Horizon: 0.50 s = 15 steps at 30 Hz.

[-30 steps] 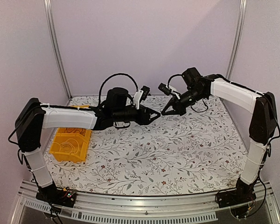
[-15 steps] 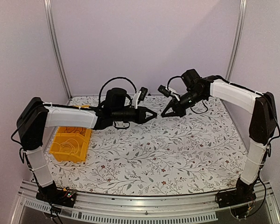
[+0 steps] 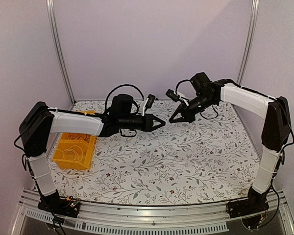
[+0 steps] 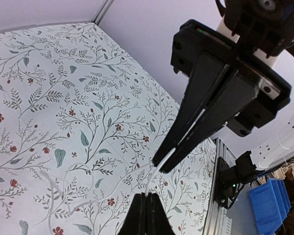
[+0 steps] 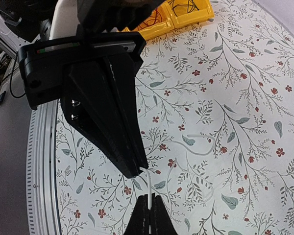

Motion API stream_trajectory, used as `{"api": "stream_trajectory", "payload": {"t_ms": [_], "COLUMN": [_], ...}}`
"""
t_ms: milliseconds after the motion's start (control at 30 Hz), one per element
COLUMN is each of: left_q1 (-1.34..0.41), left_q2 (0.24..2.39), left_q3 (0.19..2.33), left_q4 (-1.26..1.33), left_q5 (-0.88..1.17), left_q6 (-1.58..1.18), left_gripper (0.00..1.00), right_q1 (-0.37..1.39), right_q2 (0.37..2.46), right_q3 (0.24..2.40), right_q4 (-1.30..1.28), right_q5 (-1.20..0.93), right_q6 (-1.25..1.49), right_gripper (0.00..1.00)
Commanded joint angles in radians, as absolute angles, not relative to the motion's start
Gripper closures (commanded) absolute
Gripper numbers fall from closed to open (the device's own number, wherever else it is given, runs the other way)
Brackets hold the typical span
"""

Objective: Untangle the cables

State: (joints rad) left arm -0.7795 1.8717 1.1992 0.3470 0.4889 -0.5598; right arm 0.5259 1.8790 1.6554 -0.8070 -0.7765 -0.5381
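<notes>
Left wrist: cable [image 4: 164, 160] thin, white (short straight span).

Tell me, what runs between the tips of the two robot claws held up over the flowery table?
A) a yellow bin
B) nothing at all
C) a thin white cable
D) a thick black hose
C: both wrist views show a thin white cable stretched across the short gap between the left gripper and the right gripper, with each gripper shut on one end of it.
</notes>
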Motion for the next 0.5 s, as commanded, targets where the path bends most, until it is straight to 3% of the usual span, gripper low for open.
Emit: {"api": "stream_trajectory", "payload": {"t_ms": [0, 33, 100, 167, 333, 467], "left_q1": [-0.765, -0.762, -0.753, -0.745, -0.717, -0.673], "left_q2": [1.852, 1.839, 1.795, 1.745, 1.594, 1.463], "left_q3": [1.184, 1.181, 1.175, 1.179, 1.163, 1.111], "left_q4": [0.397, 0.387, 0.332, 0.224, -0.101, -0.315], "left_q5": [0.513, 0.508, 0.496, 0.461, 0.300, 0.198], "left_q6": [-0.555, -0.554, -0.544, -0.522, -0.450, -0.453], "left_gripper": [1.00, 1.00, 1.00, 1.00, 1.00, 1.00], "right_q1": [0.535, 0.536, 0.533, 0.528, 0.459, 0.370], "right_q2": [1.871, 1.869, 1.856, 1.806, 1.668, 1.634], "right_q3": [1.654, 1.652, 1.625, 1.536, 1.339, 1.220], "right_q4": [-0.799, -0.802, -0.799, -0.762, -0.669, -0.603], "right_q5": [-0.785, -0.781, -0.765, -0.746, -0.761, -0.790], "right_q6": [-0.535, -0.537, -0.547, -0.574, -0.594, -0.589], "right_gripper": [0.97, 0.92, 0.62, 0.46, 0.36, 0.35]}}
